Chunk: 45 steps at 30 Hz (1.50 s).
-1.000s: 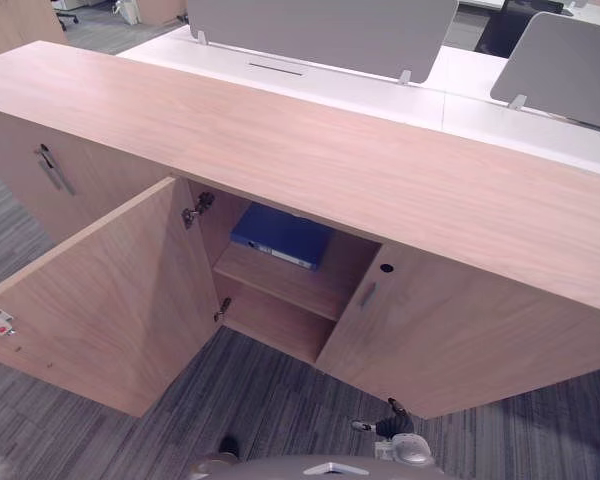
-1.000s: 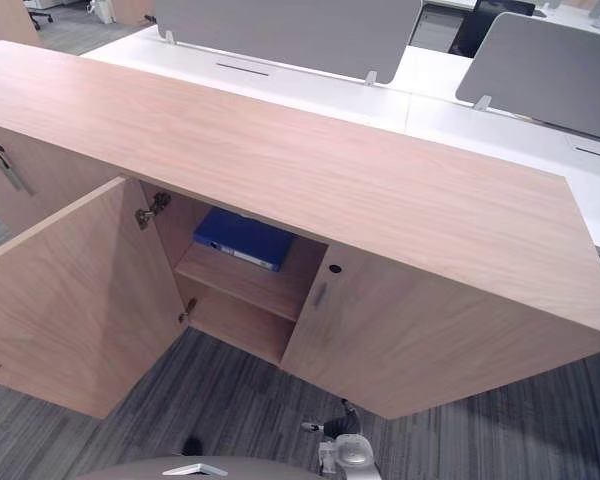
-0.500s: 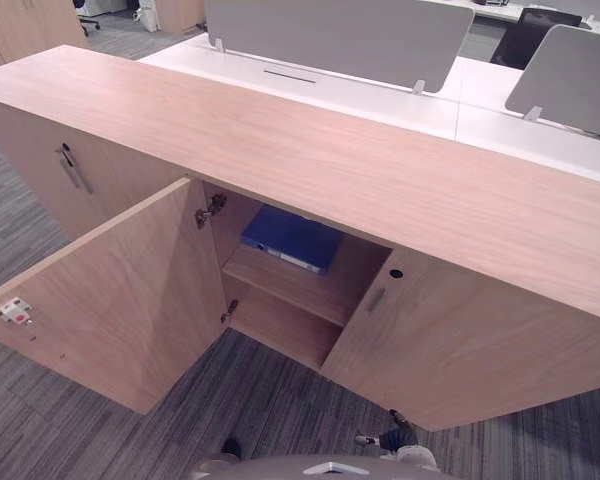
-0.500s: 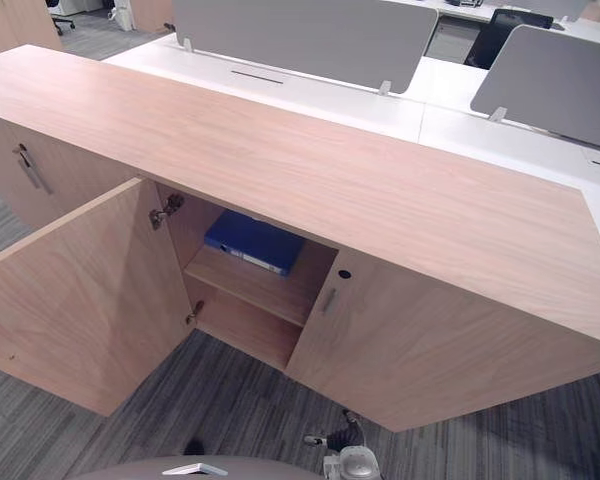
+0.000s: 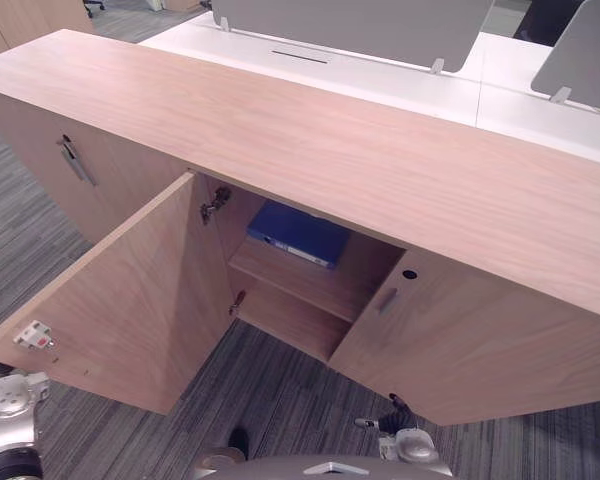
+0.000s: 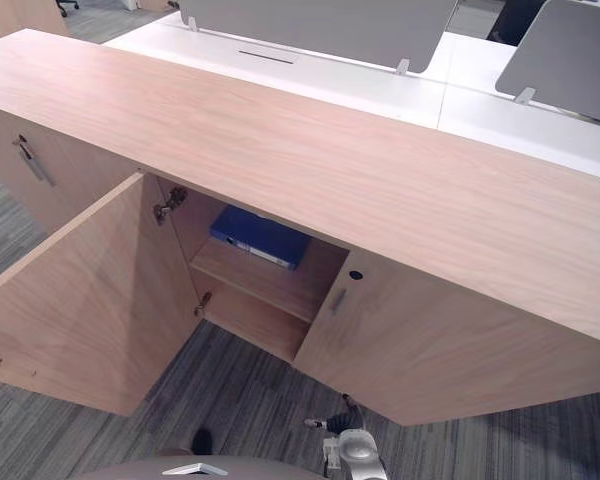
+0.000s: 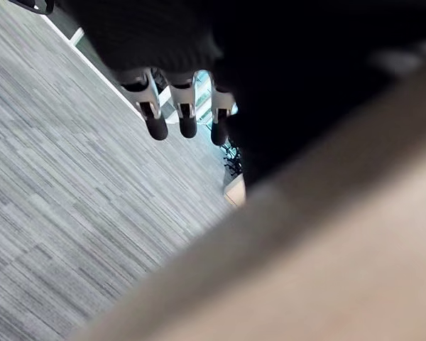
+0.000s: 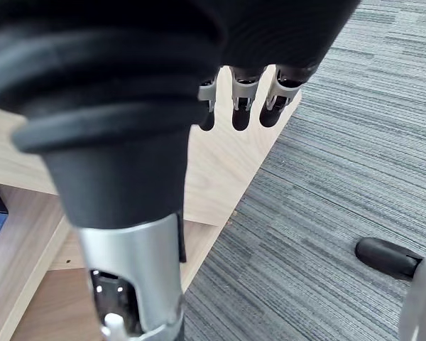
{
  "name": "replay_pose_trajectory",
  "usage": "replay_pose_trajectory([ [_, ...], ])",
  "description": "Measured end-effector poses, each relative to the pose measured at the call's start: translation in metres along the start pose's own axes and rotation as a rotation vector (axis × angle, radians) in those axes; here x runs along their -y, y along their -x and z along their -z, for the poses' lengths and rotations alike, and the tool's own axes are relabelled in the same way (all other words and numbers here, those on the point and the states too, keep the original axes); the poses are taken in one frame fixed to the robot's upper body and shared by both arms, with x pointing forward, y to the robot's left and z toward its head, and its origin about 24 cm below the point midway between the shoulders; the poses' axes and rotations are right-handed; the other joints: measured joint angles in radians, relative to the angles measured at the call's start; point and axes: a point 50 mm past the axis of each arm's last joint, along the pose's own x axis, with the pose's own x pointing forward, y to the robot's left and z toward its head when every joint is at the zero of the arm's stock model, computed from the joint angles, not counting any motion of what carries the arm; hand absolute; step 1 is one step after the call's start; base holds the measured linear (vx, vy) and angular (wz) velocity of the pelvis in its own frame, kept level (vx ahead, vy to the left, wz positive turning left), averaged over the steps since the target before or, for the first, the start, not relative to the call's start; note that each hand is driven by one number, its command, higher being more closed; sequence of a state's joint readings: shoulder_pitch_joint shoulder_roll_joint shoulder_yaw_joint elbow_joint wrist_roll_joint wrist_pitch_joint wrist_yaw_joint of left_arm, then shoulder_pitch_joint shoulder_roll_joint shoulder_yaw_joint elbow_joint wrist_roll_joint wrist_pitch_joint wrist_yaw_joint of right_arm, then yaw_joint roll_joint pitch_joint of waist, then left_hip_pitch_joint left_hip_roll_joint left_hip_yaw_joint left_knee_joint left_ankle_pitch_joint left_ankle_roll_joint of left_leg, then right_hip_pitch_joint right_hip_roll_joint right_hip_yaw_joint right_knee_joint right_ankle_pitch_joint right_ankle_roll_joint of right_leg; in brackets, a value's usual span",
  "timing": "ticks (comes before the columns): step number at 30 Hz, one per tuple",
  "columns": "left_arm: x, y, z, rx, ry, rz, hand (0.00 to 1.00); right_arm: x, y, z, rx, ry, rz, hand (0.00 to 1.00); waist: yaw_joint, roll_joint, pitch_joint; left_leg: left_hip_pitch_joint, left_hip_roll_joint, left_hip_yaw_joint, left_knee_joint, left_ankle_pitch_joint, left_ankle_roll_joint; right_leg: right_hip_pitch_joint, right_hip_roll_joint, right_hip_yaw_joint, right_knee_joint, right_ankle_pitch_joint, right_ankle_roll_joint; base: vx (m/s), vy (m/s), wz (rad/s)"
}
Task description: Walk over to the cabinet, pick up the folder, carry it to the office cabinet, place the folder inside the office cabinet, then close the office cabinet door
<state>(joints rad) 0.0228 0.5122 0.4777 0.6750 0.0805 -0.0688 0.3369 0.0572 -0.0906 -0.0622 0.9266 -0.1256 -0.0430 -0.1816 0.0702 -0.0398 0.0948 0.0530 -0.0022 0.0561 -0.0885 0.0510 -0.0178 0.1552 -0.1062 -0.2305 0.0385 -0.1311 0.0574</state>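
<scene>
A blue folder [image 5: 298, 232] lies flat on the upper shelf inside the long wooden cabinet [image 5: 330, 150]. The cabinet's left door [image 5: 130, 300] stands wide open toward me; the door on the right [image 5: 460, 340], with its small handle [image 5: 385, 300], is closed. My right hand [image 5: 412, 445] hangs low in front of the closed door, its fingers [image 8: 240, 106] relaxed and holding nothing. My left hand's fingers [image 7: 156, 114] are straight and empty beside the open door's edge, over the carpet.
White desks with grey divider screens [image 5: 360, 20] stand behind the cabinet. Further left, a closed cabinet door carries a metal handle [image 5: 73, 160]. Grey striped carpet [image 5: 280, 400] lies in front of the cabinet.
The camera has shifted and tipped down, so the cabinet sits slightly differently in view. My left arm has come into view at the lower left. The folder has not moved, but the open left door has begun to swing closed.
</scene>
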Motion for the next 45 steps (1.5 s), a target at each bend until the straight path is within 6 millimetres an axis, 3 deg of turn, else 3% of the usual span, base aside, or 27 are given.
replay_pose_trajectory([
  [5, 0.0, 0.005, -0.005, 0.028, 0.006, 0.012, 0.0, 0.001, 0.002, 0.006, -0.017, -0.002, 0.004, 0.0, 0.006, 0.002, 0.003, 0.0, 0.002, 0.003, 0.0, 0.0, 0.0, 0.0, -0.001, 0.002, 0.0, 0.001, 0.002, 0.0, 0.0, 0.0],
  [10, -0.053, -0.012, -0.047, 0.223, 0.041, -0.048, 0.0, 0.006, 0.003, 0.013, -0.037, -0.029, 0.007, 0.0, 0.006, 0.005, 0.004, 0.003, 0.004, 0.009, 0.0, 0.0, 0.0, 0.001, 0.002, 0.009, -0.005, 0.003, 0.004, 0.0, 0.0, -0.02],
  [12, -0.055, -0.013, -0.052, 0.245, 0.063, -0.056, 0.0, 0.006, 0.004, 0.013, -0.038, -0.03, -0.001, 0.0, 0.007, 0.01, 0.006, 0.003, 0.004, 0.012, 0.0, 0.0, 0.0, 0.0, 0.002, 0.013, -0.005, 0.005, 0.005, 0.0, -0.002, -0.08],
  [18, -0.031, 0.015, -0.042, 0.263, 0.178, 0.028, 0.0, 0.007, 0.006, 0.02, -0.06, -0.036, 0.004, 0.0, 0.016, 0.008, 0.005, 0.003, -0.003, 0.013, 0.0, -0.001, 0.001, 0.0, -0.004, 0.016, -0.006, 0.006, 0.004, -0.01, -0.007, 0.0],
  [22, -0.003, 0.043, -0.023, 0.221, 0.241, 0.136, 0.0, 0.009, 0.006, 0.02, -0.062, -0.049, 0.015, 0.0, 0.017, 0.027, -0.002, 0.008, -0.004, 0.012, 0.0, 0.002, 0.004, 0.0, -0.005, 0.014, -0.002, 0.006, 0.004, -0.04, -0.011, 0.02],
  [26, 0.023, 0.065, -0.009, 0.168, 0.275, 0.243, 0.0, 0.01, 0.006, 0.022, -0.079, -0.049, 0.017, 0.0, 0.014, 0.03, -0.003, 0.019, 0.0, 0.012, 0.0, 0.004, 0.004, 0.008, -0.003, 0.015, 0.001, 0.006, 0.006, -0.06, -0.018, 0.0],
  [36, 0.059, 0.096, 0.02, 0.011, 0.296, 0.364, 0.0, 0.01, 0.006, 0.022, -0.083, -0.059, 0.022, 0.0, 0.006, 0.022, -0.003, 0.018, -0.003, 0.014, 0.0, 0.012, 0.011, 0.007, -0.008, 0.02, 0.001, 0.014, 0.019, 0.0, -0.001, 0.0],
  [39, 0.068, 0.107, 0.026, -0.014, 0.288, 0.42, 0.0, 0.008, 0.006, 0.022, -0.083, -0.063, 0.017, 0.0, 0.0, 0.02, -0.004, 0.02, -0.005, 0.02, 0.0, 0.013, 0.012, 0.006, -0.009, 0.025, 0.001, 0.018, 0.022, 0.0, 0.0, -0.05],
  [45, 0.108, 0.146, 0.037, -0.102, 0.284, 0.633, 0.0, -0.006, 0.009, 0.017, -0.066, -0.092, -0.008, 0.0, -0.029, 0.008, -0.007, 0.031, -0.003, 0.038, 0.0, 0.013, 0.012, 0.007, -0.01, 0.045, 0.001, 0.023, 0.024, -0.01, -0.004, -0.1],
])
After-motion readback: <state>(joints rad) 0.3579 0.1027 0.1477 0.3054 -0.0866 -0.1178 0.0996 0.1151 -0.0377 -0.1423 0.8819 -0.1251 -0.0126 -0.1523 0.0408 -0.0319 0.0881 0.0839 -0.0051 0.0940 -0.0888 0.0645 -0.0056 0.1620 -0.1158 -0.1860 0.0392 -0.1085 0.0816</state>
